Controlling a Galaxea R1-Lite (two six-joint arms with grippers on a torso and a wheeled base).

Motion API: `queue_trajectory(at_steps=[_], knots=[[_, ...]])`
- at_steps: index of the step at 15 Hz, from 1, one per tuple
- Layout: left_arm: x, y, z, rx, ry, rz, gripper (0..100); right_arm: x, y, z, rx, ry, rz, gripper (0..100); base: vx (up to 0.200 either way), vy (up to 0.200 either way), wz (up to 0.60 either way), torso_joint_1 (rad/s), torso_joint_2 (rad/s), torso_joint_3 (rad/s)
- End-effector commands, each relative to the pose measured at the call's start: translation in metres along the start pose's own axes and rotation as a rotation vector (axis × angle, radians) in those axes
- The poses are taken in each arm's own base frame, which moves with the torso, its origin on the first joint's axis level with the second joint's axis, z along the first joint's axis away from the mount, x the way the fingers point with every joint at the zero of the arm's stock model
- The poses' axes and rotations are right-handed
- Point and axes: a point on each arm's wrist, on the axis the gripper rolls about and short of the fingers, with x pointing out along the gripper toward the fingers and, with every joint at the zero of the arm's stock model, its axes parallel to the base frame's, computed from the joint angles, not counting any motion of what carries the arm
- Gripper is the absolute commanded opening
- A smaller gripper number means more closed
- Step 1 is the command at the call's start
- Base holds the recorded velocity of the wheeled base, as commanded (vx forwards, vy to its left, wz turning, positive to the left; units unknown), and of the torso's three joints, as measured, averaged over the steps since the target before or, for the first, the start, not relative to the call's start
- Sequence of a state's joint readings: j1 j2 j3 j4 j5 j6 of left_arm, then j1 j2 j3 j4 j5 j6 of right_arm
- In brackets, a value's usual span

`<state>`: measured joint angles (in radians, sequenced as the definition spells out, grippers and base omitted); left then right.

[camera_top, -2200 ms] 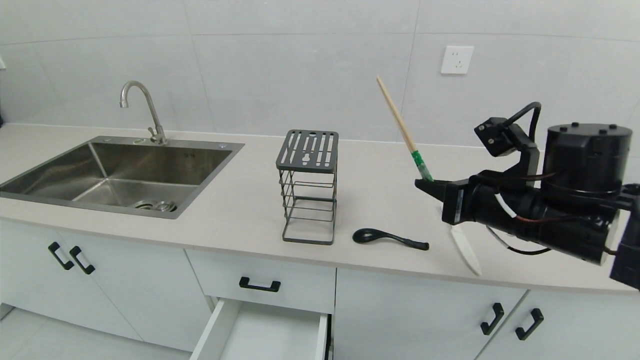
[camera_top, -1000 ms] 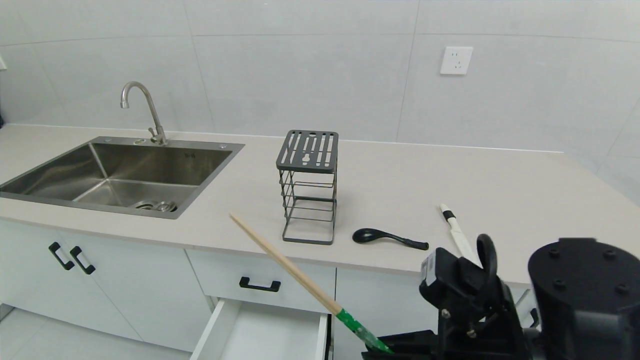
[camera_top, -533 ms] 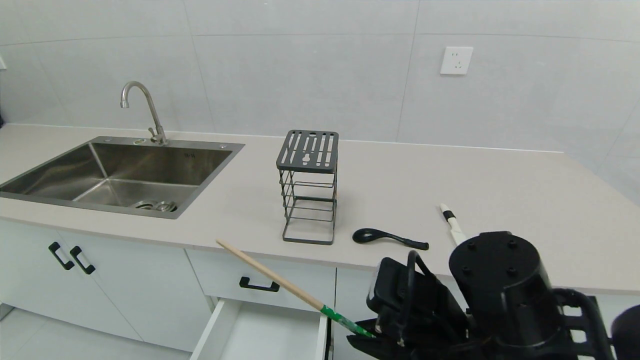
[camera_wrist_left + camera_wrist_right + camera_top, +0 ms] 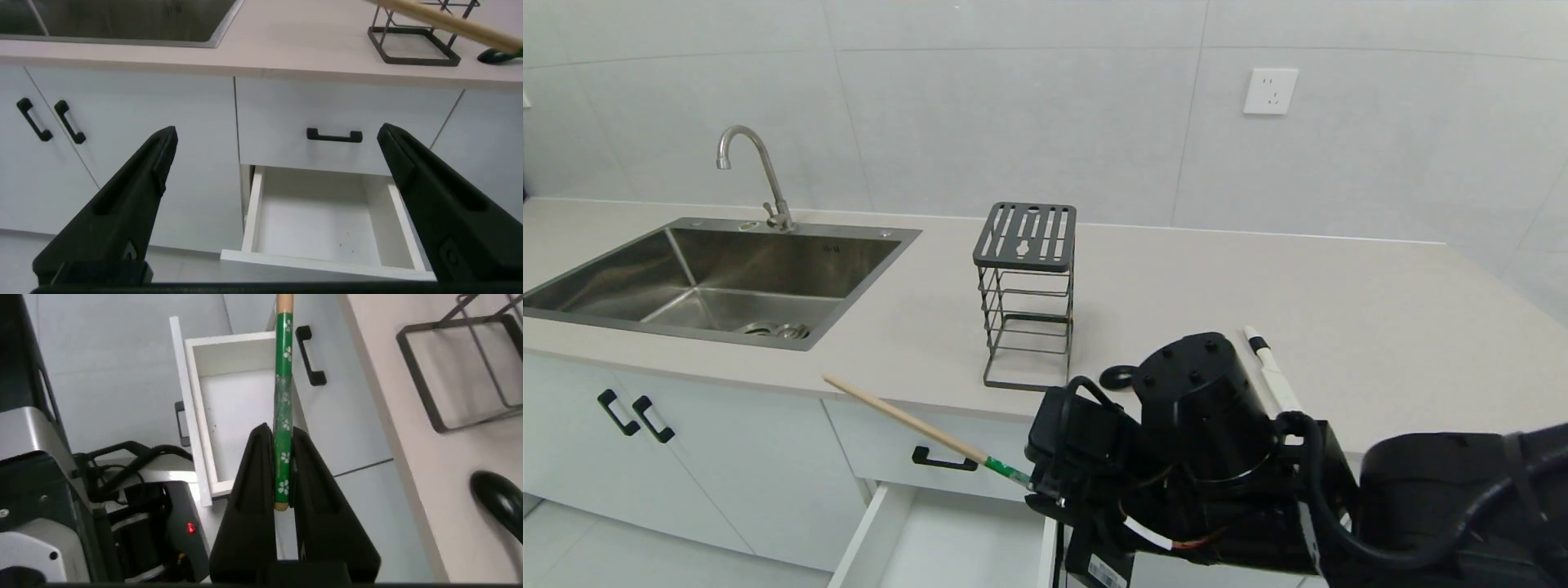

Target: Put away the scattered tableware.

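The right gripper [image 4: 282, 434] pinches the chopstick [image 4: 283, 359] by its green end between its fingers, the open drawer [image 4: 237, 416] just below them, so lowering and releasing inside seems next; the left gripper [image 4: 278, 135] hangs spread wide

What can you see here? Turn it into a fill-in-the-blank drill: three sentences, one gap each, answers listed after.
1. The right gripper is shut on a wooden chopstick whose gripped end is painted ____.
2. Below the countertop, the drawer stands ____.
3. The wire rack stands on the countertop between the black spoon and the ____.

Missing words: green; open; sink.
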<state>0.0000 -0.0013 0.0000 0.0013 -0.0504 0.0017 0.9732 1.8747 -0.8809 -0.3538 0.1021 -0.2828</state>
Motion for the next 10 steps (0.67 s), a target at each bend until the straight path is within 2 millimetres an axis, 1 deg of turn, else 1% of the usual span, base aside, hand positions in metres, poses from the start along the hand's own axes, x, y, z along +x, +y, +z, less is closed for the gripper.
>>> queue_trajectory(at_steps=[1,3,5,7,9,10], knots=[[0.0,0.0,0.0,0.0,0.0,0.0,100,0.022,-0.006,0.003,-0.017,0.027,0.003,0,0.0,0.0,0.0,-0.154,0.34,0.168],[0.0,0.0,0.0,0.0,0.0,0.0,100,0.035,-0.009,0.007,-0.035,0.023,0.001,0,0.0,0.0,0.0,-0.127,0.27,0.144],[0.0,0.0,0.0,0.0,0.002,0.0,100,0.047,-0.012,0.009,-0.036,0.029,0.002,0,0.0,0.0,0.0,-0.215,0.44,0.229],[0.0,0.0,0.0,0.0,0.0,0.0,100,0.052,-0.013,0.011,-0.052,0.036,0.004,0,0.0,0.0,0.0,-0.137,0.27,0.137],[0.0,0.0,0.0,0.0,0.0,0.0,100,0.056,-0.014,0.013,-0.061,0.045,0.008,0,0.0,0.0,0.0,-0.19,0.4,0.205],[0.0,0.0,0.0,0.0,0.0,0.0,100,0.06,-0.015,0.01,-0.061,0.055,0.01,0,0.0,0.0,0.0,-0.222,0.48,0.242]])
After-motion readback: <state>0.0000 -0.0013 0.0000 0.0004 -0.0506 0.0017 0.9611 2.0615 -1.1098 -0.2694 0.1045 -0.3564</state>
